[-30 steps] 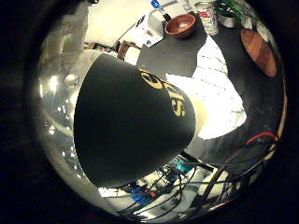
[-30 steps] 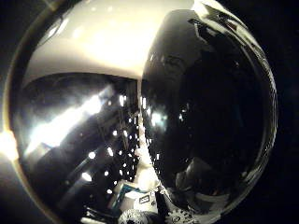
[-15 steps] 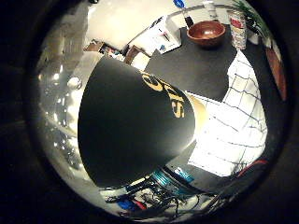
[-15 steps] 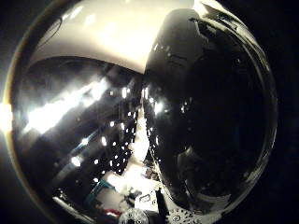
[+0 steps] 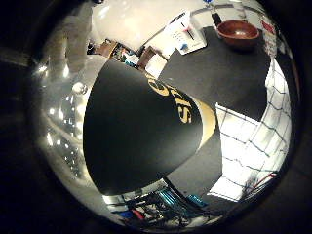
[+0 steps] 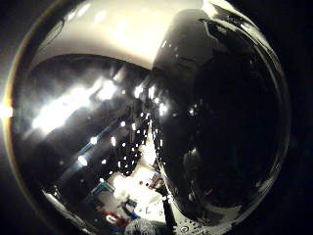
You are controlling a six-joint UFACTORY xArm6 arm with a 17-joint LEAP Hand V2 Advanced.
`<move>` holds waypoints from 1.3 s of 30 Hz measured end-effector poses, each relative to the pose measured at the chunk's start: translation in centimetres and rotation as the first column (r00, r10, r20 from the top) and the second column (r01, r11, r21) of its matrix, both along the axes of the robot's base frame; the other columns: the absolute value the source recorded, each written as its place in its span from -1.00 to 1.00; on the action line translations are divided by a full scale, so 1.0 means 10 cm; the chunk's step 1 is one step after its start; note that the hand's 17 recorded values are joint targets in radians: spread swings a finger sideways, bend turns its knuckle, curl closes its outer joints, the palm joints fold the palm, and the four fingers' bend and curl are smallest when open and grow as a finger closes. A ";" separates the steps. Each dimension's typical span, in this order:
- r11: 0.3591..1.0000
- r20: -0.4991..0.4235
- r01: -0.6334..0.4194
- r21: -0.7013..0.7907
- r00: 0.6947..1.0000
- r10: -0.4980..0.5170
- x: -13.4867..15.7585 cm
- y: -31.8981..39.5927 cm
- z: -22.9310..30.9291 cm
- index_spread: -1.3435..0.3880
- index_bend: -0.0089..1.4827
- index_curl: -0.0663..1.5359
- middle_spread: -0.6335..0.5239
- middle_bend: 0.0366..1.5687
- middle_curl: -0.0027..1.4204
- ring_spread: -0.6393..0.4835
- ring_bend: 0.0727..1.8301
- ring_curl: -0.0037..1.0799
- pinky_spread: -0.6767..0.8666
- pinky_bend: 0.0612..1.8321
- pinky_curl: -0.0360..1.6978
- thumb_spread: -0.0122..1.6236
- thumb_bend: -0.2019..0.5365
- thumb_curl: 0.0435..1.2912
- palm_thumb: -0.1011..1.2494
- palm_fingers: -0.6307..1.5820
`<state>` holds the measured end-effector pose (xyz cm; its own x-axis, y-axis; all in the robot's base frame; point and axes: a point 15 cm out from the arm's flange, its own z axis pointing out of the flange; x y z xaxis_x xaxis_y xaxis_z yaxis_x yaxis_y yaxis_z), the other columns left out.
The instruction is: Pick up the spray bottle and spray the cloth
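Note:
A black spray bottle (image 5: 141, 131) with gold lettering fills much of the little finger side view, tight against my palm and lifted off the table. Its dark glossy body (image 6: 225, 122) also fills half of the thumb side view. My right hand is shut on it; only a geared part of the hand (image 6: 142, 227) shows at the edge, and the fingers are hidden behind the bottle. The white cloth (image 5: 253, 141) with a dark grid pattern lies flat on the black table (image 5: 219, 73), beyond the bottle's gold-banded end and lower than it.
A brown wooden bowl (image 5: 238, 33) stands at the far side of the table. A white printed sheet (image 5: 187, 36) lies beside it. Shelves and clutter of the room show past the table's edge.
The whole picture has swung, so the hand has moved with the bottle. The bottle keeps its place against the palm. The cloth and bowl now sit further toward the view's edge.

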<state>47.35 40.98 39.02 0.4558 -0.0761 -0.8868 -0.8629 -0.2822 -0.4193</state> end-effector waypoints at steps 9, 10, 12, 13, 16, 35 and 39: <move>1.000 -0.020 -0.014 0.014 1.000 0.015 0.20 0.23 -0.19 0.13 0.42 0.48 -0.48 0.50 0.71 -0.46 0.50 0.94 -0.36 0.34 0.69 0.34 -0.50 -0.15 0.45 0.30; 1.000 -0.031 -0.014 0.010 0.999 0.014 0.22 0.24 -0.25 0.13 0.42 0.48 -0.47 0.50 0.71 -0.46 0.50 0.94 -0.36 0.34 0.69 0.34 -0.50 -0.15 0.45 0.30; 1.000 -0.043 -0.013 0.005 0.999 0.013 0.24 0.24 -0.33 0.13 0.42 0.48 -0.47 0.51 0.71 -0.46 0.49 0.94 -0.36 0.34 0.69 0.34 -0.50 -0.15 0.45 0.30; 1.000 -0.042 -0.013 0.005 0.999 0.013 0.25 0.25 -0.33 0.13 0.42 0.48 -0.47 0.51 0.71 -0.46 0.49 0.94 -0.36 0.34 0.69 0.34 -0.50 -0.15 0.45 0.30; 1.000 -0.050 -0.013 0.002 0.999 0.013 0.32 0.27 -0.42 0.13 0.42 0.48 -0.47 0.51 0.70 -0.46 0.49 0.94 -0.37 0.34 0.69 0.33 -0.50 -0.15 0.45 0.30; 1.000 -0.098 -0.021 -0.023 0.995 0.019 0.37 0.28 -0.78 0.09 0.10 0.45 -0.41 0.37 0.55 -0.37 0.42 0.68 -0.47 0.24 0.37 0.26 -0.52 -0.14 0.39 0.35; 0.999 -0.111 -0.025 -0.026 0.994 0.022 0.37 0.28 -0.85 0.07 -0.01 0.46 -0.39 0.32 0.51 -0.34 0.40 0.59 -0.51 0.21 0.28 0.25 -0.51 -0.13 0.38 0.37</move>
<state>51.03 43.77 30.52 0.3573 -0.0911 -0.9295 -0.8964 -0.3130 -0.3139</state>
